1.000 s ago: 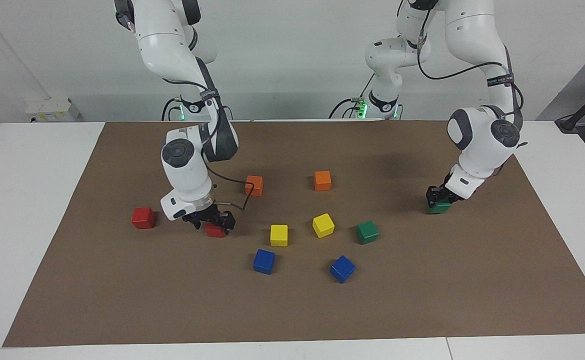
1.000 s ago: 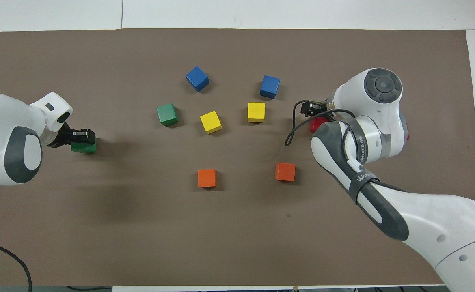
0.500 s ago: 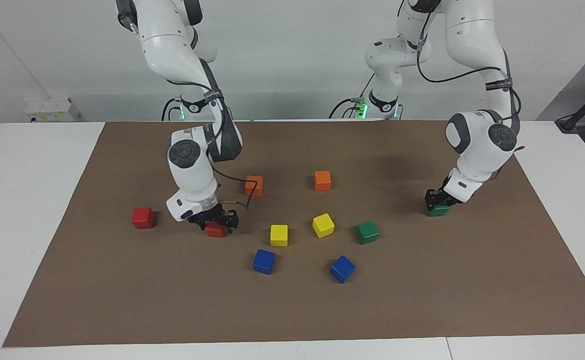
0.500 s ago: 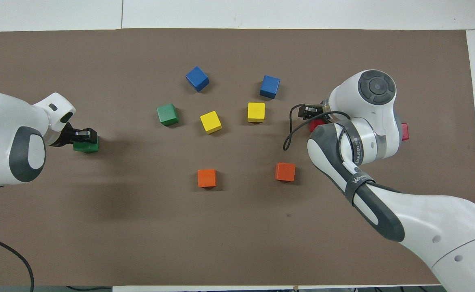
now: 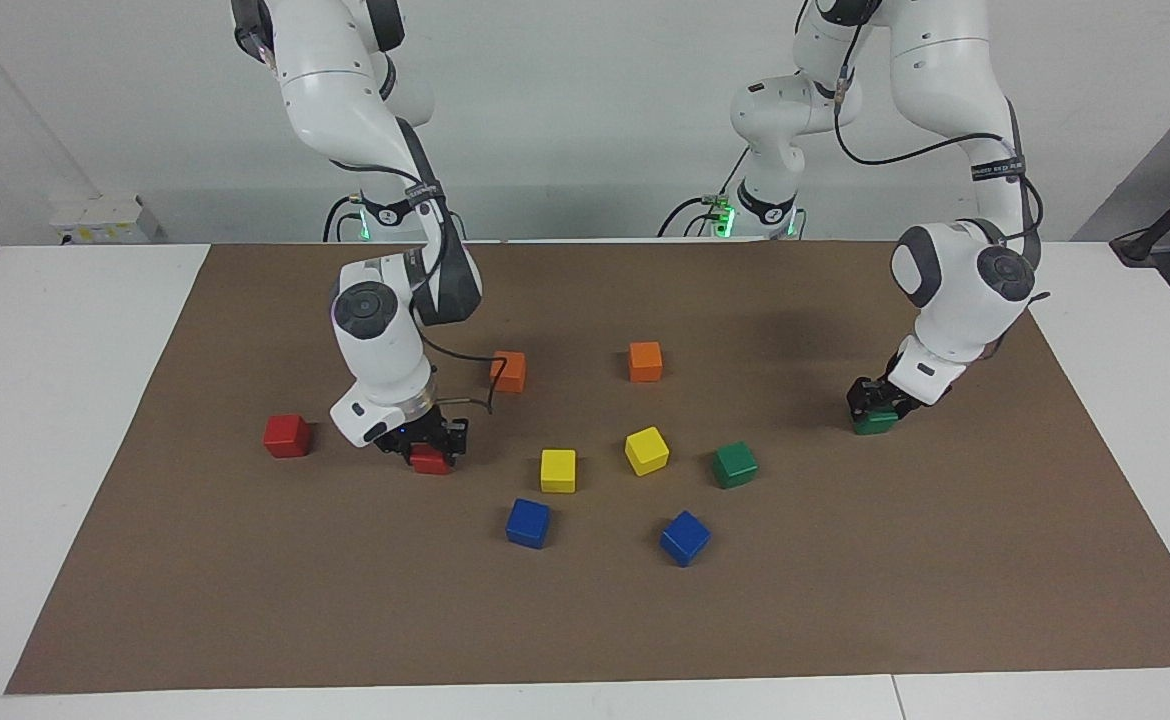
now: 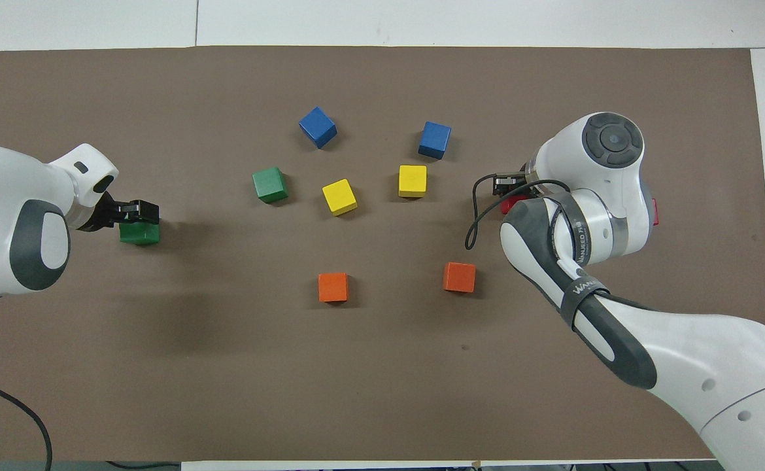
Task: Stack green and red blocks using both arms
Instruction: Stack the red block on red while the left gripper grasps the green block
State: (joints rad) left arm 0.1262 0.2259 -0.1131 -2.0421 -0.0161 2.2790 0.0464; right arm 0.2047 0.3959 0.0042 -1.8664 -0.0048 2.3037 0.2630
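1. Watching the right gripper [image 5: 427, 448] first: I see it pressed together on a red block [image 5: 431, 461], low at the brown mat [image 5: 245, 560], toward the right arm's end of the table.
2. I see the second red block [image 5: 286, 436] sitting free on the mat, closer still to that end and apart from the pinched one.
3. I see the left gripper [image 5: 871, 398] right over a green block [image 5: 875, 423] at the left arm's end of the mat. I cannot tell whether it grips the block or has let go.
4. I find the other green block [image 5: 734, 464] alone, farther from the robots and nearer the middle, beside a tilted yellow block [image 5: 646, 450].
5. I count a further yellow block, two blue and two orange blocks scattered mid-mat.
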